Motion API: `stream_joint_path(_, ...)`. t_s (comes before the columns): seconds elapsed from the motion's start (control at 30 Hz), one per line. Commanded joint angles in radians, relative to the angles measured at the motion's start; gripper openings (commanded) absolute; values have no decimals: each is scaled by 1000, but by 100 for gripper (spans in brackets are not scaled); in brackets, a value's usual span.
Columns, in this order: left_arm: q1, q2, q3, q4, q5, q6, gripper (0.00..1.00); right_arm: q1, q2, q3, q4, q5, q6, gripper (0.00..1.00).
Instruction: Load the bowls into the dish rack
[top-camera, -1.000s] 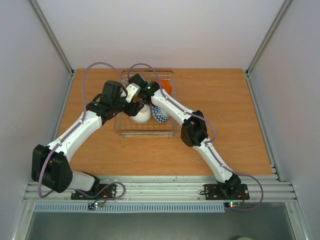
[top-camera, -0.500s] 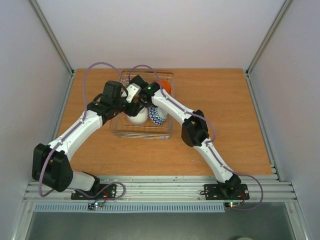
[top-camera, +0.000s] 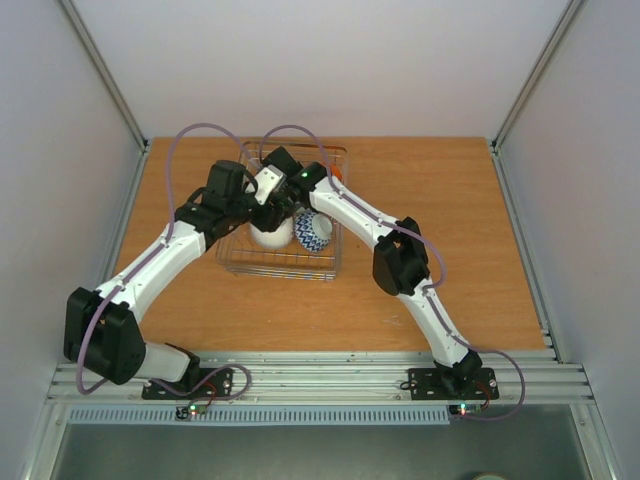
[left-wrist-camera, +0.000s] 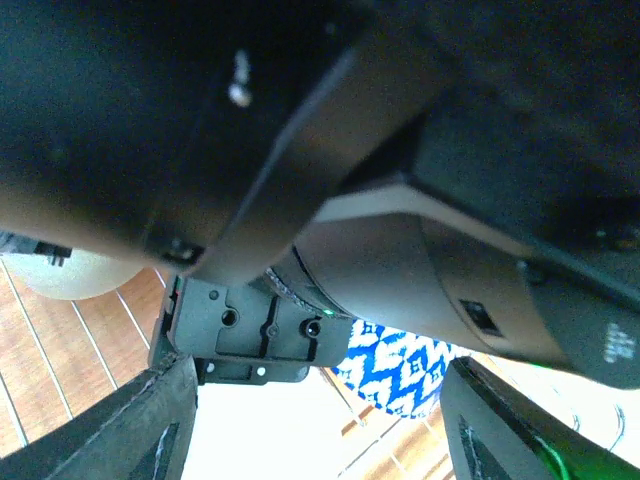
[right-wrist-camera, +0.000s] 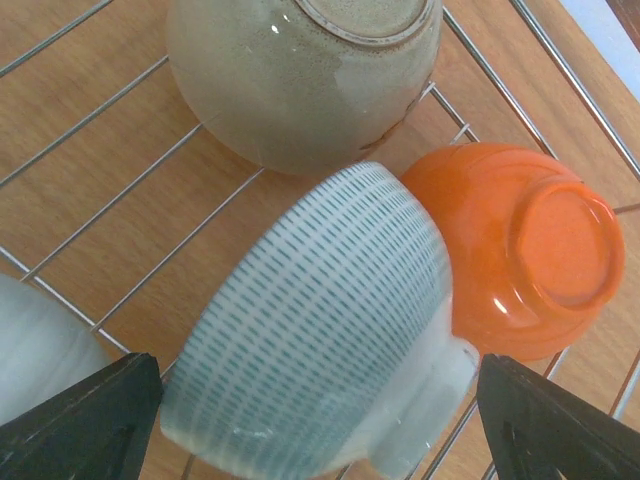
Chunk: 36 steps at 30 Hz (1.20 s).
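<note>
The dish rack (top-camera: 280, 272) is a silver wire basket at the table's middle back. In it, a pale grey-green dashed bowl (right-wrist-camera: 310, 370) lies on its side between my right gripper's (right-wrist-camera: 315, 400) wide-open fingers, with a sliver of gap on both sides. An orange bowl (right-wrist-camera: 530, 250) leans against it and a beige bowl (right-wrist-camera: 300, 80) lies beyond. My left gripper (left-wrist-camera: 320, 400) hovers open over the rack's left part. A plain white bowl (top-camera: 270, 236) shows beside its left finger, and wood shows before the right finger. A blue-white zigzag bowl (top-camera: 314, 232) sits just right of it.
Both arms cross above the rack, and the right wrist (left-wrist-camera: 400, 280) fills most of the left wrist view. Bare wooden table (top-camera: 450, 220) lies to the right and in front of the rack. Metal frame rails (top-camera: 520, 200) run along the table's sides.
My right gripper's jaws have widened around the grey-green bowl. The right elbow has swung slightly outward, and the rack with its bowls has slid a little left. The left arm has stayed put.
</note>
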<state>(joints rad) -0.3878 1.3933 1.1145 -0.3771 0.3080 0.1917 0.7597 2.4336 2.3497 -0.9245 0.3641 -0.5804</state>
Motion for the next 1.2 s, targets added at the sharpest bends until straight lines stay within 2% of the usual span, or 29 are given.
stream_joint_path(0.0, -2, 5, 4, -3, -13, 10, 67, 22, -99, -14, 49, -37, 11, 88)
stream_joint_path(0.53, -2, 12, 4, -5, -15, 11, 67, 21, -152, -116, 130, 9, 34, 87)
stream_joint_path(0.83, -2, 11, 5, -2, -26, 12, 67, 15, -274, -222, 131, -4, 92, 87)
stream_joint_path(1.0, -2, -11, 5, 16, -123, 15, 67, 10, -412, -381, 131, -4, 164, 87)
stream_joint_path(1.17, 0, 2, 18, 13, -192, 14, 67, 10, -634, -623, 155, -27, 253, 91)
